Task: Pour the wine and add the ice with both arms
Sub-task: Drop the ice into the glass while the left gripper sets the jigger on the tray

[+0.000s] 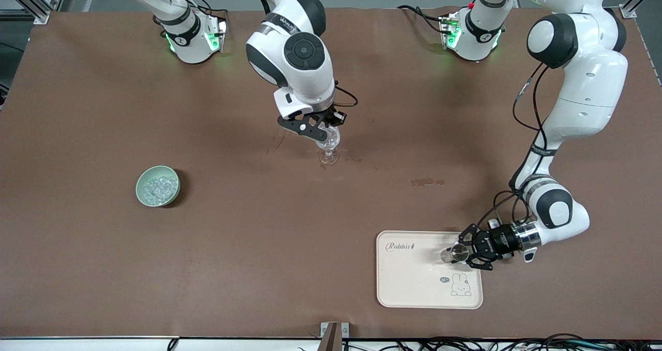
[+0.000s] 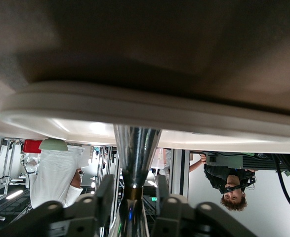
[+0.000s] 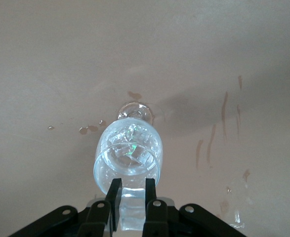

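- The front camera hangs high across the tabletop (image 1: 103,268), looking down at both arms' bases along the top, taking in the whole brown surface.
- The left wrist camera sits low and close, looking level along its end effector (image 2: 134,197) at the cream tray (image 2: 149,111) edge, the room showing upside down.
- The right wrist camera looks down, very near, past its end effector (image 3: 131,197) into the wine glass (image 3: 129,150).
- Both appear from the front: tray (image 1: 414,289), glass (image 1: 329,145).

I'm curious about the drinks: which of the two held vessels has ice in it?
The stemmed glass mid-table, under the right gripper, holds ice. The metal jigger, on the tray in the left gripper, shows none.
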